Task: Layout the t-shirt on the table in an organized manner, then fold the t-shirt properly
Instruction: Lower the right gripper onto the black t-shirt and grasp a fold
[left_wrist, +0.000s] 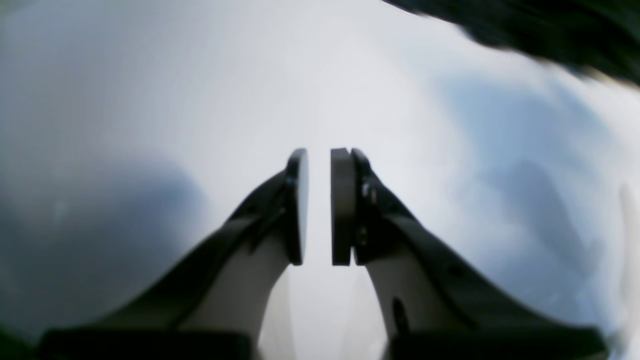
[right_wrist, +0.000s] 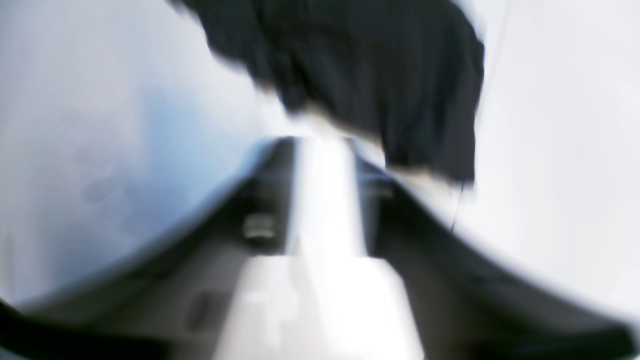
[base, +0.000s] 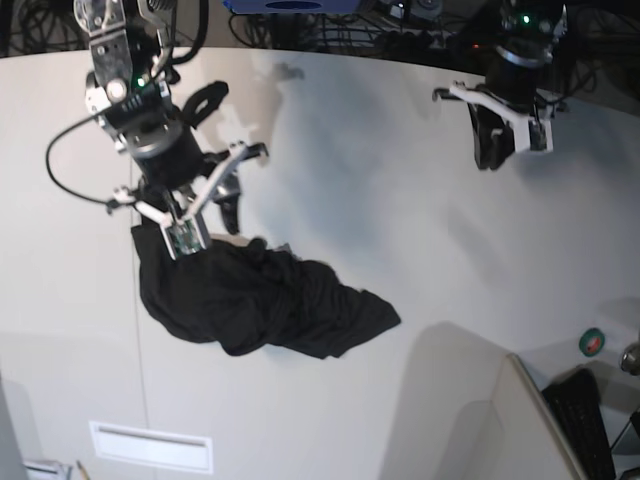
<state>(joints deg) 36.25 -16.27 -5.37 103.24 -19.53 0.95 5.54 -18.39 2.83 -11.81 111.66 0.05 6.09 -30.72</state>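
The black t-shirt (base: 265, 295) lies crumpled in a heap on the white table (base: 400, 200), left of centre, with no print showing. My right gripper (base: 195, 215) hangs over the heap's upper-left edge. In the blurred right wrist view its jaws (right_wrist: 322, 145) stand apart with bare table between them, and the t-shirt (right_wrist: 380, 75) lies just beyond the tips. My left gripper (base: 488, 150) hovers far off at the back right. Its pads (left_wrist: 319, 160) show a narrow gap with nothing in it, and a corner of the t-shirt (left_wrist: 550, 30) shows at the top right.
A thin dark seam (base: 140, 360) runs down the table's left part. A green tape roll (base: 592, 342) and a dark keyboard (base: 590, 425) sit at the right edge. Cables crowd the far edge behind the arms. A white rectangular label (base: 150, 446) lies near the front.
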